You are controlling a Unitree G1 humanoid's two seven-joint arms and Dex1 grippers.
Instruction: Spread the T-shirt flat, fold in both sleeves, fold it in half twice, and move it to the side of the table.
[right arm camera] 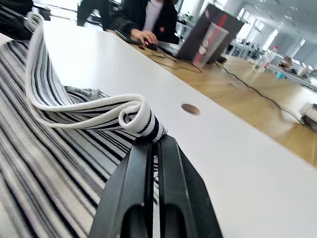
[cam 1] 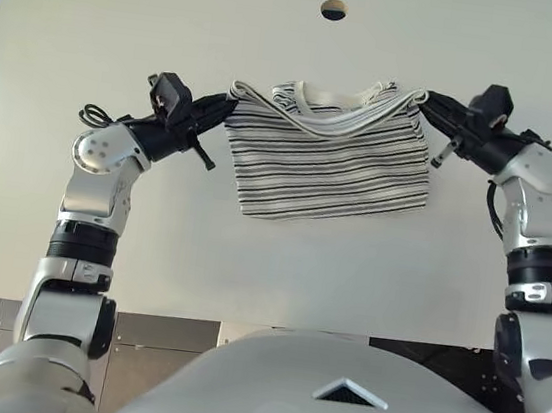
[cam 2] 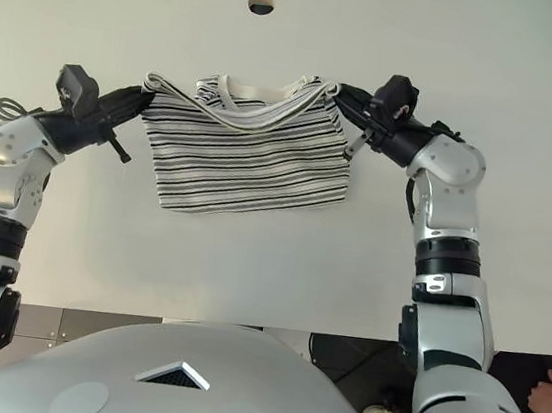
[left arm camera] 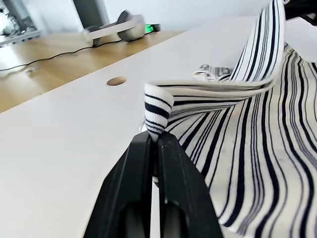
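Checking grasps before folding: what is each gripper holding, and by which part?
Both grip the black-and-white striped T-shirt: left gripper on its far left corner, right gripper on its far right corner.

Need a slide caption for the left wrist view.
Left end effector shut on a folded corner of the striped T-shirt over the white table.

The T-shirt (cam 1: 332, 163) spans the middle of the white surface (cam 1: 71, 232). The left hand (cam 1: 228, 105) and right hand (cam 1: 423, 98) pinch its upper corners, so the cloth bars the way between them. Beyond the T-shirt, bare surface runs to a round hole (cam 1: 332, 10). Bare surface also lies nearer than the T-shirt and out to both sides of it.
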